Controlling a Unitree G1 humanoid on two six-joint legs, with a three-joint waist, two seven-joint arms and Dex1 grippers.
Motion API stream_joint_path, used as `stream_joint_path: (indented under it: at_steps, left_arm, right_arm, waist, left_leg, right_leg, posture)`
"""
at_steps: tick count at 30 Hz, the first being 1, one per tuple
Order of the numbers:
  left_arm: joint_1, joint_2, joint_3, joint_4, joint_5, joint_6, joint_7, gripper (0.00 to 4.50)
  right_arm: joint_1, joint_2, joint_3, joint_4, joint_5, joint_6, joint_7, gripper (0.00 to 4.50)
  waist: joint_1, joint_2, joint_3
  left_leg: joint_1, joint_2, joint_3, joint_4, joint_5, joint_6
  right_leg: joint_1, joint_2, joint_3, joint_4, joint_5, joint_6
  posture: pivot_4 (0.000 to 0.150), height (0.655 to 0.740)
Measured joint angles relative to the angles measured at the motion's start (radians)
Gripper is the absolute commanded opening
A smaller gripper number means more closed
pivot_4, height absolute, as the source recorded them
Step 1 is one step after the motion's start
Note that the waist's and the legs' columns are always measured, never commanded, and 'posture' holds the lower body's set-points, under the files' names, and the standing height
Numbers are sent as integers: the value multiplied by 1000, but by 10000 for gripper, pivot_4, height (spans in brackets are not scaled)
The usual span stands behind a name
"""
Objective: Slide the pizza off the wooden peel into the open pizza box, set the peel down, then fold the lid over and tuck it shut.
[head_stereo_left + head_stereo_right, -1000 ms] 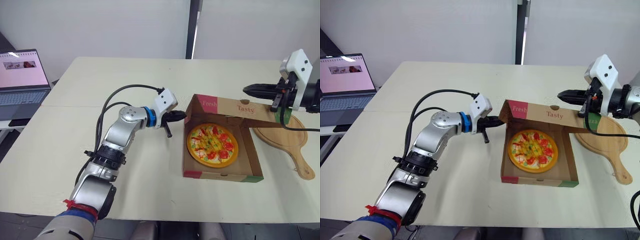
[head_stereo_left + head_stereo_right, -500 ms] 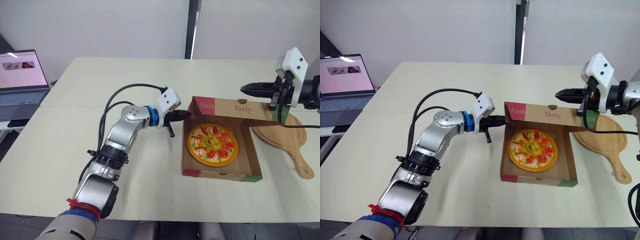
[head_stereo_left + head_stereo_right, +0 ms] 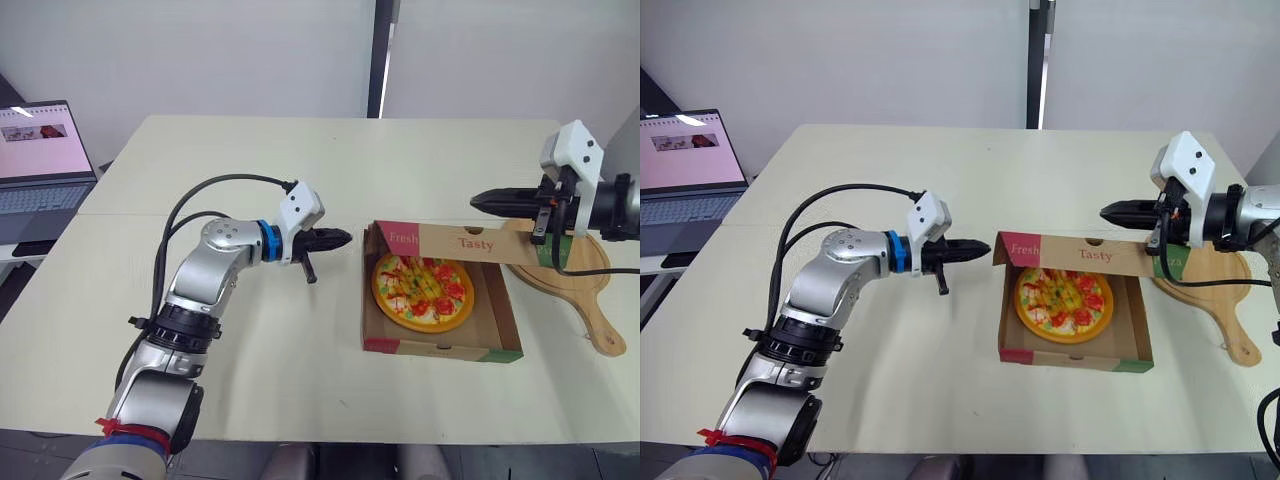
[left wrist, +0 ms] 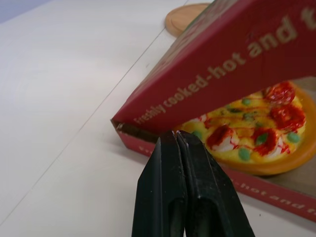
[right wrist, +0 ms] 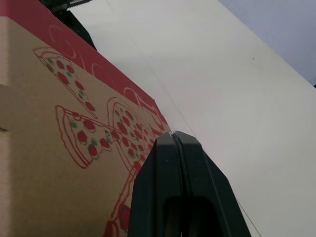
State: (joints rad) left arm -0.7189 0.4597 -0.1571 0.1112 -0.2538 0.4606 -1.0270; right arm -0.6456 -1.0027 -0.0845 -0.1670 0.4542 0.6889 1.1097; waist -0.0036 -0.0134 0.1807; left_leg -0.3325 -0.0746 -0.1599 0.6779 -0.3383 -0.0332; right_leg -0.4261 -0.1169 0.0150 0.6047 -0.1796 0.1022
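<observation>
The pizza lies in the brown and red pizza box at the table's middle right. The lid leans forward over the back of the box, half folded. My left gripper is shut and empty, hovering just left of the box's back left corner. The right gripper is shut too, held just above and behind the lid's top edge. On the table to the right of the box rests the wooden peel, its handle pointing to the near right.
An open laptop stands at the far left, off the table's edge. A seam runs across the cream table, with bare surface in front of and left of the box.
My left gripper has pulled back leftward from the box corner. The right gripper has moved left and down behind the lid, which has tipped further forward over the pizza.
</observation>
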Motion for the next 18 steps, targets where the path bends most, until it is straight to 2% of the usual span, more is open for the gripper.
stream_joint_path:
  at_steps: [11, 18]
  left_arm:
    - [-106, 21, 36, -31, -88, 20, -88, 216]
    - [-128, -38, -113, -97, -78, -9, -177, 216]
  right_arm:
    - [120, -15, -18, -117, 37, 43, -27, 0]
    - [205, -55, -19, -168, 28, -1, -18, 0]
  waist:
    - [1, 0, 0]
    - [3, 0, 0]
  left_leg:
    - [0, 0, 0, 0, 0, 0]
    - [0, 0, 0, 0, 0, 0]
  right_leg:
    - [0, 0, 0, 0, 0, 0]
    - [1, 0, 0, 0, 0, 0]
  posture:
    - [1500, 7400]
    - [1500, 7400]
